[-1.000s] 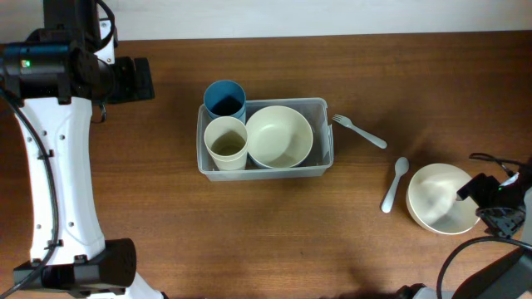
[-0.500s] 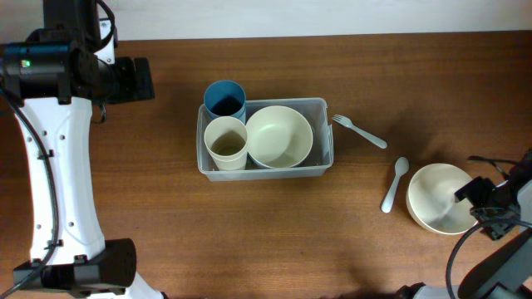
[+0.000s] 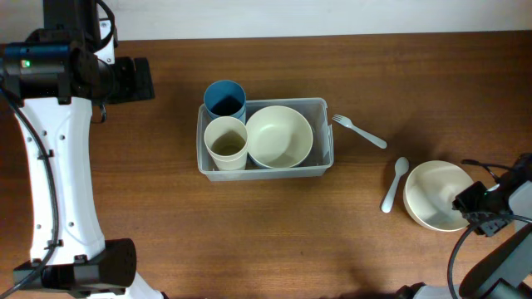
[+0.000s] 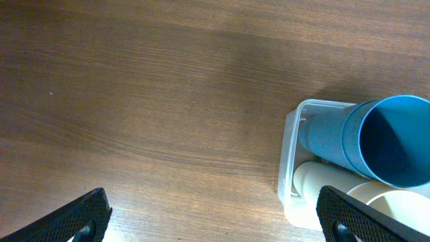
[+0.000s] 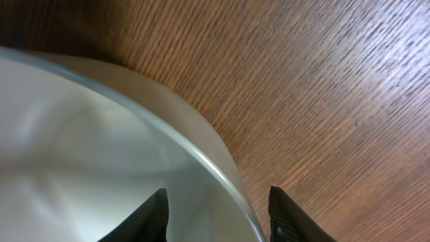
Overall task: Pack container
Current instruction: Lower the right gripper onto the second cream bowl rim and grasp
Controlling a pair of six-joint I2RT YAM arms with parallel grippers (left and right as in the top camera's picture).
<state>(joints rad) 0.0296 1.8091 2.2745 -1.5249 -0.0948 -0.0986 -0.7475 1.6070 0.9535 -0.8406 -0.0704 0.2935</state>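
While right claw (image 5: 218, 222) straddles bowl (image 3: 428, 193) (cream) — container (image 3: 266, 173) apart

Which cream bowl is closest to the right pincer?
The round cream bowl on the wooden table beside the white spoon; the other cream bowl sits inside the clear plastic tub.

Arms in white and black.
The left arm (image 3: 50, 166) shows a long white link, black joints, a green light (image 3: 27, 63) and black cables; the right arm (image 3: 490, 203) is black and white with thin cables. Left pincer (image 4: 218, 218) and right pincer (image 5: 218, 215) have matte black fingers.
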